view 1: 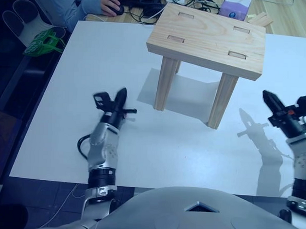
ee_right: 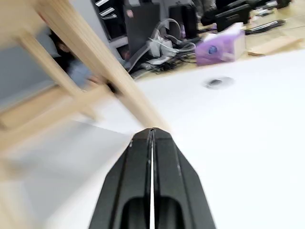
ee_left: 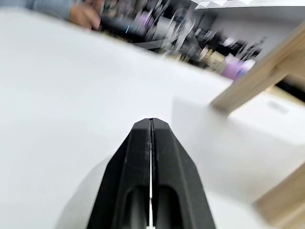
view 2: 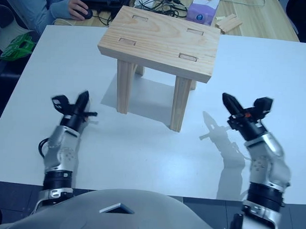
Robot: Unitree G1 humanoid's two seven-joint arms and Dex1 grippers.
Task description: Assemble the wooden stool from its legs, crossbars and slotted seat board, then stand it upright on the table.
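The wooden stool (view 1: 206, 38) stands upright on its legs near the back middle of the white table (view 1: 67, 121), slotted seat board on top. One leg (ee_left: 257, 78) shows close in the left wrist view, and legs with crossbars (ee_right: 95, 62) in the right wrist view. My left gripper (view 1: 121, 95) moves fast, low over the table, in front and to the left of the stool, shut with nothing in it (ee_left: 151, 123). To the stool's right, my right gripper (view 2: 228, 101) moves fast above the table, also shut and empty (ee_right: 152, 131).
Behind the table lie a purple tissue box (view 1: 236, 7), loose wood scraps (view 1: 259, 18) and cables. A person's hand rests on a mouse (view 1: 110, 5) at the back left. A green object (view 1: 42, 43) sits off the left edge.
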